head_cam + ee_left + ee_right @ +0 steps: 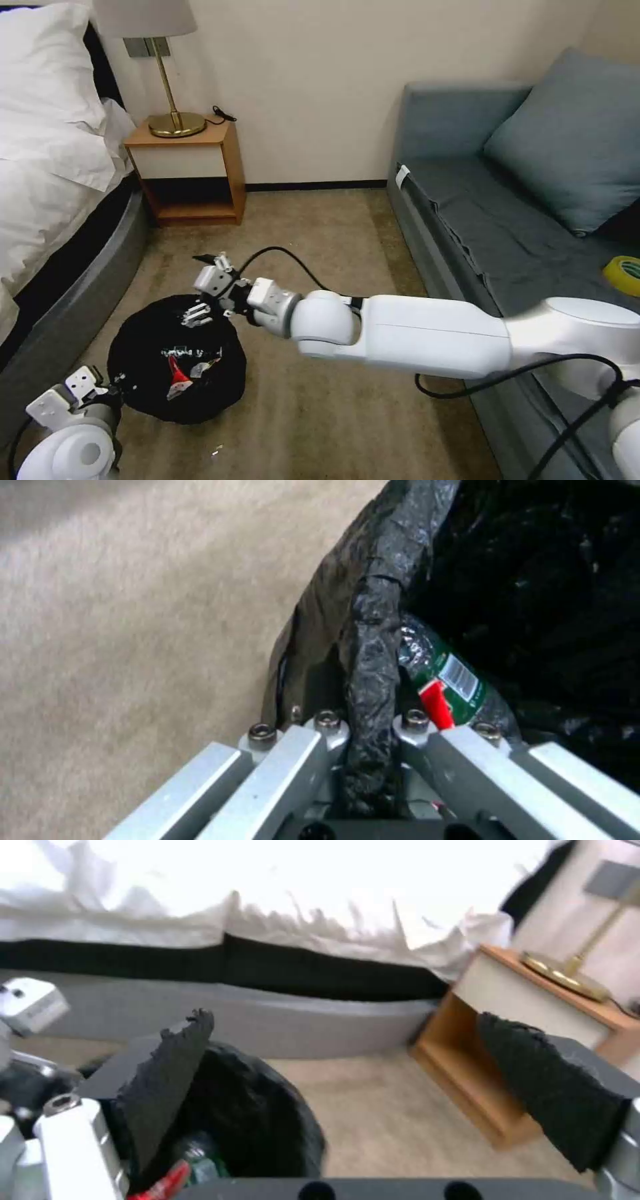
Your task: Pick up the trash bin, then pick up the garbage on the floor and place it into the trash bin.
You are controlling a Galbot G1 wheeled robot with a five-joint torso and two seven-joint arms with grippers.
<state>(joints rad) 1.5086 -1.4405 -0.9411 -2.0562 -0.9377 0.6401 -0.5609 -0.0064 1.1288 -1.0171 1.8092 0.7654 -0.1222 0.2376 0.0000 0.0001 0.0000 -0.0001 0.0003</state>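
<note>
1. Head view: my right pincer (200, 308) hung over the far rim of the bin (177, 360), fingers apart and empty. Below it, inside the bag, lay a red-and-white packet (179, 377) and other litter. My left pincer (100, 393) sat at the near rim, on the opposite side. To do this step well, I judged, the right one should lift straight up clear of the bag, so the loose plastic would not snag, while the left kept the bin level.

2. Left wrist view: my left pincer (370, 740) was clamped on the crinkled bag at the rim (373, 645). Just past its fingers (293, 775), inside, lay the green bottle (447, 675). The plastic looked slippery, so I judged a firm, steady grip mattered.

3. Right wrist view: my right pads (167, 1075) stood wide apart with nothing between them; the bin's mouth (267, 1120) was just beneath, bottle (200, 1160) showing inside.

4. Surface and room: beige carpet (320, 233) all around me; beyond the pincers a bed (53, 167), a nightstand (190, 170) with a lamp (167, 73); on my right a sofa (507, 213) with a tape roll (623, 275).
</note>
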